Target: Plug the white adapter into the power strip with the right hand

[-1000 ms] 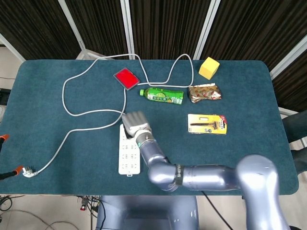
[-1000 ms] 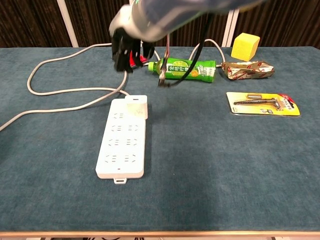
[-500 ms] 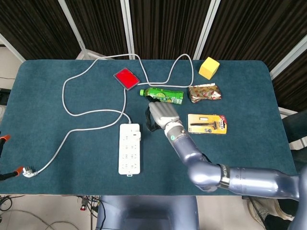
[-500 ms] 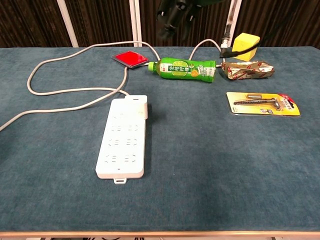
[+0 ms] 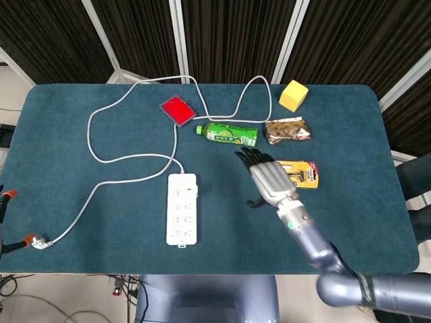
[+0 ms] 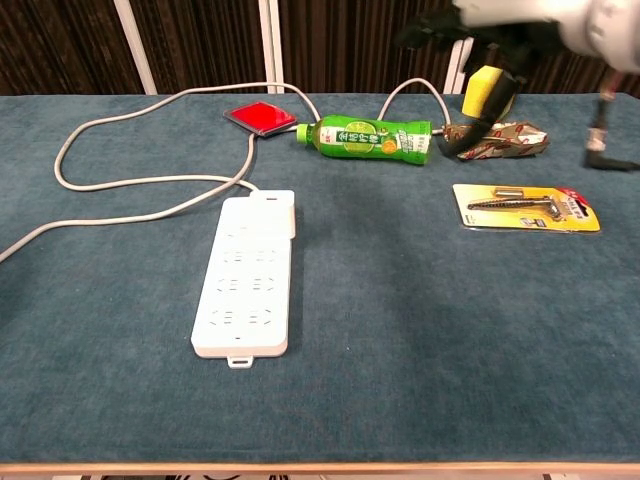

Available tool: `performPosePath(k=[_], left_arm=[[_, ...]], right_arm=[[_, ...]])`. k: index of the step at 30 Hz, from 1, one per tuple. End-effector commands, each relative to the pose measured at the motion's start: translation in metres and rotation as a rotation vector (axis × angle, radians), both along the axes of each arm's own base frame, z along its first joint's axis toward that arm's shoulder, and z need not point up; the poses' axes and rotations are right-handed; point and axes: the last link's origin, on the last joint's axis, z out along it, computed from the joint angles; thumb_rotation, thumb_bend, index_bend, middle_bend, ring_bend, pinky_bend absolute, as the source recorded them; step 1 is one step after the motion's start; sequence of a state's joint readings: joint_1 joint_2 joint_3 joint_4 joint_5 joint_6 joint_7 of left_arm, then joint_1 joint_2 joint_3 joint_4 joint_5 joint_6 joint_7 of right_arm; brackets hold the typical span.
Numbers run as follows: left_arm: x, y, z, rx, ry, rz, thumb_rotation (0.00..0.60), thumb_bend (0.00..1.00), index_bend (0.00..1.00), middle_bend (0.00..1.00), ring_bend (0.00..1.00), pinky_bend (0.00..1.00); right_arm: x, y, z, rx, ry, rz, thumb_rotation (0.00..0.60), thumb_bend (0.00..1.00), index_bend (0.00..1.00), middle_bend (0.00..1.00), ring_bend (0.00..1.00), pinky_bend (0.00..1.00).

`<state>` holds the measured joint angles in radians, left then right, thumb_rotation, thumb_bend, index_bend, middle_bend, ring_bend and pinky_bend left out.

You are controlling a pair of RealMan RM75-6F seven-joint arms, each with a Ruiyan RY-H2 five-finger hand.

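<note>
The right hand hangs above the dark teal cloth worktop with its fingers spread and nothing in them, over the left end of the yellow blister pack holding a razor. The flat white power strip lies well apart to its left, with the small white adapter seated at the strip's far end where the grey cable leaves it. Beyond the hand lie a green plastic bottle, a brown crinkled snack packet, a yellow foam cube and a red flat square pad. The left hand shows at the left edge of the head view.
</note>
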<state>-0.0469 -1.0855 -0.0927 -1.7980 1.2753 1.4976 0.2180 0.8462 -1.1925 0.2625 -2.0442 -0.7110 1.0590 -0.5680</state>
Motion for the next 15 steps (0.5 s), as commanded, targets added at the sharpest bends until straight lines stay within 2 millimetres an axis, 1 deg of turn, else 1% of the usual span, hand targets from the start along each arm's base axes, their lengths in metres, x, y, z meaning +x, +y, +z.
performPosePath(k=[1,2,5,6,8,11,13,15], left_arm=[[-0.001,0.001,0.001,0.007,0.002,0.002,0.600,0.06,0.17,0.00,0.00,0.00],[-0.001,0.001,0.001,0.011,0.003,0.003,0.600,0.06,0.17,0.00,0.00,0.00],[-0.002,0.002,0.002,0.029,0.004,0.002,0.600,0.06,0.17,0.00,0.00,0.00],[-0.002,0.003,0.002,0.032,0.004,0.000,0.600,0.06,0.17,0.00,0.00,0.00],[-0.002,0.003,0.002,0.038,0.004,-0.003,0.600,0.06,0.17,0.00,0.00,0.00],[-0.002,0.004,0.000,0.034,0.002,-0.005,0.600,0.06,0.17,0.00,0.00,0.00],[-0.002,0.004,0.000,0.030,0.001,-0.007,0.600,0.06,0.17,0.00,0.00,0.00],[-0.001,0.004,-0.001,0.027,0.002,-0.011,0.600,0.06,0.17,0.00,0.00,0.00]], right_arm=[[-0.076,0.057,0.010,-0.099,0.065,-0.039,0.600,0.19,0.00,0.00,0.00,0.14],[-0.089,0.065,0.011,-0.125,0.094,-0.038,0.600,0.19,0.00,0.00,0.00,0.14],[-0.135,0.100,0.014,-0.218,0.138,-0.059,0.600,0.19,0.00,0.00,0.00,0.14],[-0.143,0.107,0.014,-0.238,0.140,-0.064,0.600,0.19,0.00,0.00,0.00,0.14],[-0.166,0.127,0.016,-0.298,0.156,-0.080,0.600,0.19,0.00,0.00,0.00,0.14],[-0.188,0.146,0.019,-0.374,0.178,-0.092,0.600,0.19,0.00,0.00,0.00,0.14],[-0.198,0.154,0.022,-0.413,0.194,-0.094,0.600,0.19,0.00,0.00,0.00,0.14],[-0.202,0.156,0.024,-0.433,0.199,-0.087,0.600,0.19,0.00,0.00,0.00,0.14]])
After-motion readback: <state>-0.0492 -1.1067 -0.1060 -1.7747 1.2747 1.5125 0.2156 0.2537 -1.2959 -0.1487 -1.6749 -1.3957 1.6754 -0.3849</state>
